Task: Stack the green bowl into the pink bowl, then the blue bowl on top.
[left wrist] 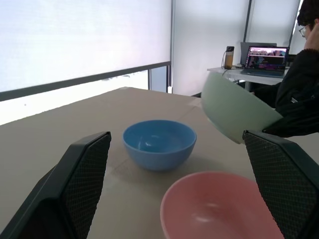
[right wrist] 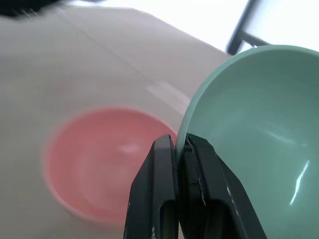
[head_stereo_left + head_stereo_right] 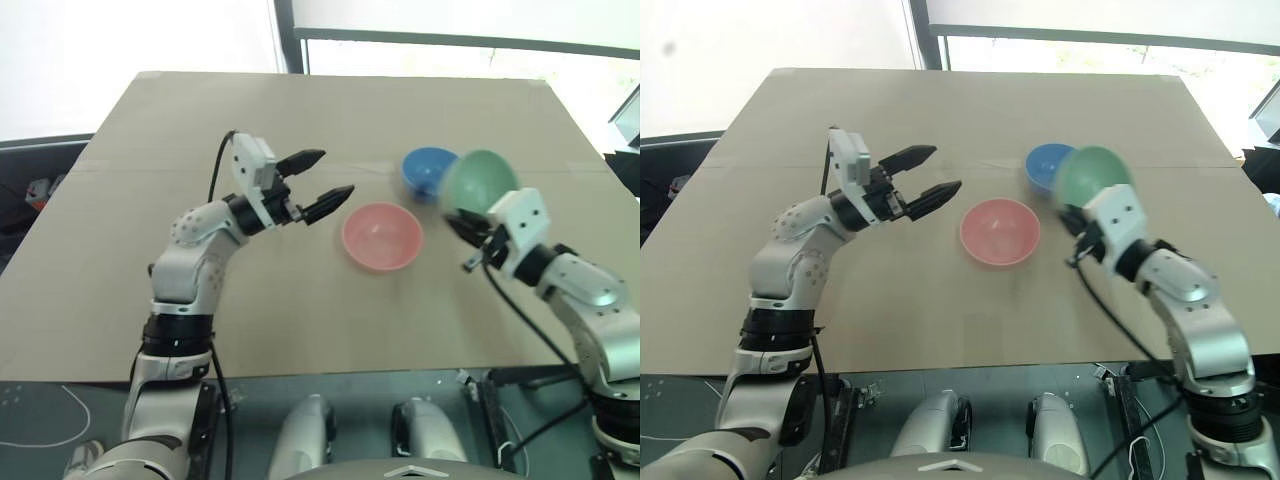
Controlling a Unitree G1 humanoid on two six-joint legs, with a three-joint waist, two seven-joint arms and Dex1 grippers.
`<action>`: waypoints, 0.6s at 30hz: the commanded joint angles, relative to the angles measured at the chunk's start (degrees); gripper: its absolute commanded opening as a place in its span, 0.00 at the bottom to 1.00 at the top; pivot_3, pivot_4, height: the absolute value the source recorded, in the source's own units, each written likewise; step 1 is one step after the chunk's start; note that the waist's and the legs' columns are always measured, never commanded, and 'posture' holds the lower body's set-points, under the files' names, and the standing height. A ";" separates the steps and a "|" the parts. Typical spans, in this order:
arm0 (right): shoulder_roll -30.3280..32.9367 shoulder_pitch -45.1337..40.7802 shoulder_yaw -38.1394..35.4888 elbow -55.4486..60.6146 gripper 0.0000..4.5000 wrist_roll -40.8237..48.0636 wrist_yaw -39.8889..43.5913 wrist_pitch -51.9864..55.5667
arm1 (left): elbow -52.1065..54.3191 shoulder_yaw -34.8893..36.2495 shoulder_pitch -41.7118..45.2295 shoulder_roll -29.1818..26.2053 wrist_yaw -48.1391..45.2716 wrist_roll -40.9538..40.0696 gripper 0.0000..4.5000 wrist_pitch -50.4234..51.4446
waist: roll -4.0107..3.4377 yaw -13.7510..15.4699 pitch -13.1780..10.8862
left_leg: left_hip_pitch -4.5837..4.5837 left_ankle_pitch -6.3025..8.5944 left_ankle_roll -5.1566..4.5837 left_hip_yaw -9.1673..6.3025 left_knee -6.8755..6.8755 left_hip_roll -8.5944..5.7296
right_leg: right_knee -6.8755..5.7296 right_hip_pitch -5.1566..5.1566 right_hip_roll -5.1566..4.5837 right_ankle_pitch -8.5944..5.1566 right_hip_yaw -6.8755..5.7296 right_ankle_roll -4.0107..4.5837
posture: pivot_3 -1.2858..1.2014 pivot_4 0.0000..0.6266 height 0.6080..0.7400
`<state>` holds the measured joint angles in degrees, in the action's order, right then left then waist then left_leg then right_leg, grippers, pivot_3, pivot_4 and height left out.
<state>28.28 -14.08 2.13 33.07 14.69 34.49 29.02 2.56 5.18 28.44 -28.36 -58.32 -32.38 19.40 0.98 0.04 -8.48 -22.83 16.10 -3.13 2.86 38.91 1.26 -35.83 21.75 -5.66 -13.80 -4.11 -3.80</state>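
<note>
My right gripper (image 3: 462, 226) is shut on the rim of the green bowl (image 3: 482, 181), which hangs tilted above the table, just right of the pink bowl (image 3: 381, 236). In the right wrist view the fingers (image 2: 164, 184) pinch the green bowl's (image 2: 259, 129) edge with the pink bowl (image 2: 99, 162) below and beyond. The blue bowl (image 3: 428, 171) sits upright on the table behind the pink one, partly covered by the green bowl. My left gripper (image 3: 318, 182) is open, held above the table left of the pink bowl, with nothing between its fingers.
The bowls rest on a brown cardboard-covered table (image 3: 300, 120). Past the table's right side a person (image 1: 299, 84) sits by a desk with a laptop (image 1: 266, 57). Windows run along the back.
</note>
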 commanded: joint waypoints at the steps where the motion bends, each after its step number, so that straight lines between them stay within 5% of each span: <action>1: 0.35 -2.86 5.23 -0.72 0.02 -1.03 3.10 -3.19 | 5.74 2.89 -4.54 -5.53 -10.74 -7.52 1.00 2.58 | 0.00 -0.11 -0.01 | -0.01 0.03 -0.04 0.03 -0.03 -0.02 | 0.00 -0.01 -0.04 0.00 0.02 0.00 | 0.52 0.24 1.00; 10: -0.50 -14.97 15.43 -17.80 0.02 -2.67 14.11 -5.65 | 7.34 9.71 -12.68 -14.13 -13.23 -9.94 1.00 4.09 | 0.04 0.01 -0.06 | 0.11 -0.02 0.03 -0.06 0.12 0.01 | -0.02 -0.03 -0.02 -0.01 -0.05 0.01 | 0.52 0.24 1.00; 14: 0.16 -15.30 15.44 -18.44 0.28 -2.49 16.08 -5.48 | 8.55 10.33 -14.36 -15.41 -12.35 -9.15 1.00 3.77 | 0.04 0.43 -0.06 | -0.02 -0.01 0.02 -0.07 0.09 -0.03 | 0.01 0.00 -0.05 0.00 -0.06 0.01 | 0.52 0.24 1.00; 18: -0.09 -13.86 12.13 -15.95 0.65 -0.15 15.41 -5.10 | 10.16 11.48 -16.40 -16.36 -11.78 -9.97 1.00 4.17 | 0.04 0.34 -0.07 | -0.01 -0.01 0.03 -0.03 -0.05 -0.01 | 0.01 0.03 -0.04 -0.01 -0.06 0.01 | 0.52 0.24 1.00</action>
<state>28.18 -28.19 17.38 13.21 12.20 49.72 24.37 9.98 14.37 12.55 -43.63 -70.46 -41.77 24.24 1.01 0.38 -8.55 -22.84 16.09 -3.10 2.82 38.86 1.25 -35.81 21.79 -5.70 -13.81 -4.17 -3.78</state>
